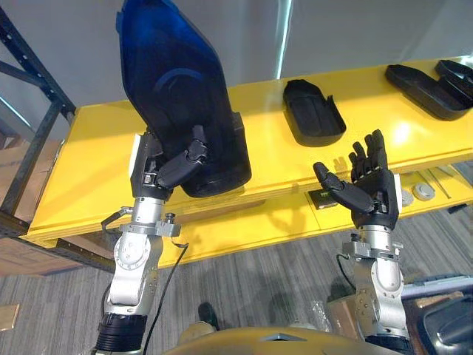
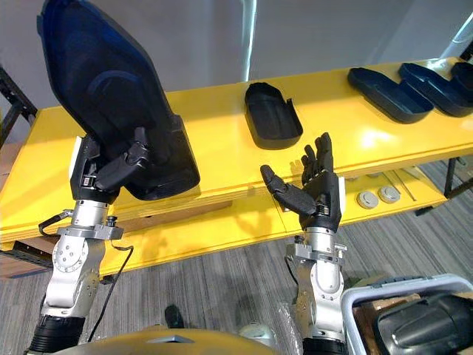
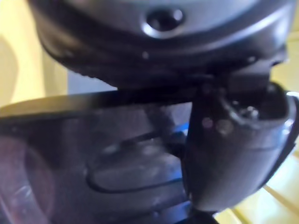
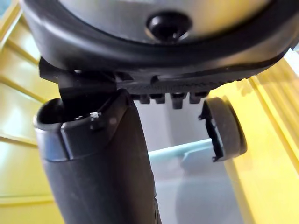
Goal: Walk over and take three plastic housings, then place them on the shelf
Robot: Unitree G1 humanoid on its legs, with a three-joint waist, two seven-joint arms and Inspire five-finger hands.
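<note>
Plastic housing (image 1: pixel 177 81) clamped at its low end in left hand's (image 1: pixel 159 174) curled fingers, long axis up toward 11 o'clock, base seemingly just over yellow shelf (image 1: pixel 273 163); right hand (image 1: pixel 373 188) splayed, empty, at 4 o'clock.

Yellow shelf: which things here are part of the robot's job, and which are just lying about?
Job: tall housing in the left hand; small housing and far-right housings on the yellow shelf.
Lying about: two round discs on the lower ledge.
</note>
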